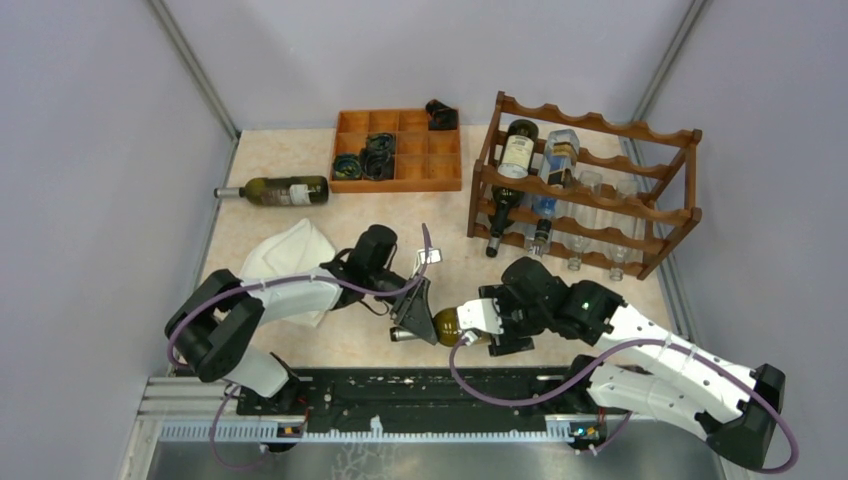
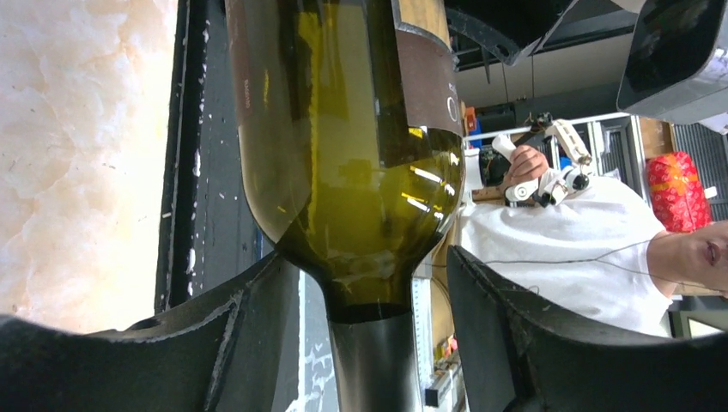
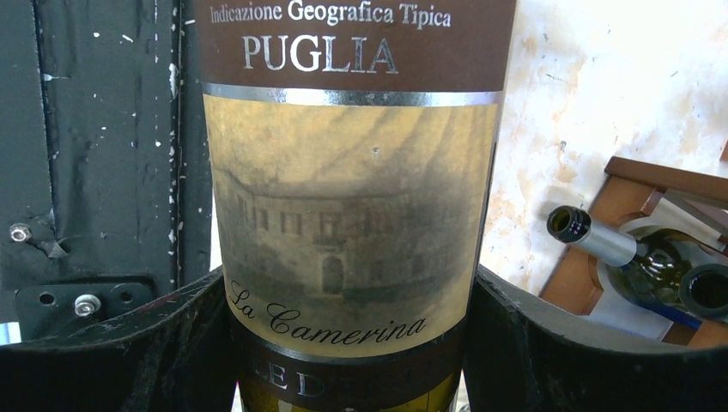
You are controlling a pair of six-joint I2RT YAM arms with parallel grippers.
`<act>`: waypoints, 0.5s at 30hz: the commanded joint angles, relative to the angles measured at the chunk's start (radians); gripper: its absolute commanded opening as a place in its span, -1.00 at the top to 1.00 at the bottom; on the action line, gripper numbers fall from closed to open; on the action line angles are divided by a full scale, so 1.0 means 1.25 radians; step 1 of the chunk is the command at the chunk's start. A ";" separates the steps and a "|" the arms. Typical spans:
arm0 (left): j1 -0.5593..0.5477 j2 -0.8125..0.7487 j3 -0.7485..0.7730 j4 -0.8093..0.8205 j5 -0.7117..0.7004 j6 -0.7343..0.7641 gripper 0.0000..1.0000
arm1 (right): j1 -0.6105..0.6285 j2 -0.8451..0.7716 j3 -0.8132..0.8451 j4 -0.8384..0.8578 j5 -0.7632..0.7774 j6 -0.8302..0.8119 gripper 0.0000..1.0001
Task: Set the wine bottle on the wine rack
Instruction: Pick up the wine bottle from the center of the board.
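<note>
Wooden wine rack (image 1: 640, 202) holds bottles (image 1: 518, 150); right hand (image 1: 487, 322) clamps wine bottle (image 3: 348, 215); left hand (image 1: 412, 316) unclear.

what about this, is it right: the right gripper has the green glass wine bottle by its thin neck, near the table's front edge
Not the neck: the right wrist view shows the right gripper clasping the green glass wine bottle around its labelled body. It is near the front edge of the table.
</note>
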 commanded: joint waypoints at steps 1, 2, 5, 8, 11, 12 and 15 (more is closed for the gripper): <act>-0.008 0.011 0.048 -0.171 0.023 0.144 -0.40 | 0.006 -0.022 0.048 0.054 0.006 -0.007 1.00; -0.008 0.012 0.052 -0.190 0.024 0.158 -0.40 | 0.005 -0.023 0.048 0.055 0.008 -0.005 1.00; -0.007 0.016 0.064 -0.245 0.032 0.201 -0.45 | 0.005 -0.022 0.051 0.054 0.014 0.003 1.00; -0.007 0.019 0.068 -0.269 0.026 0.218 -0.46 | 0.006 -0.020 0.051 0.054 0.018 0.009 1.00; -0.008 0.020 0.071 -0.265 0.016 0.212 -0.44 | 0.006 -0.019 0.051 0.064 0.007 0.015 1.00; -0.007 0.020 0.072 -0.264 0.013 0.211 -0.43 | 0.006 -0.017 0.051 0.066 0.004 0.018 1.00; -0.008 0.022 0.075 -0.263 0.009 0.209 -0.36 | 0.005 -0.015 0.052 0.071 0.003 0.021 1.00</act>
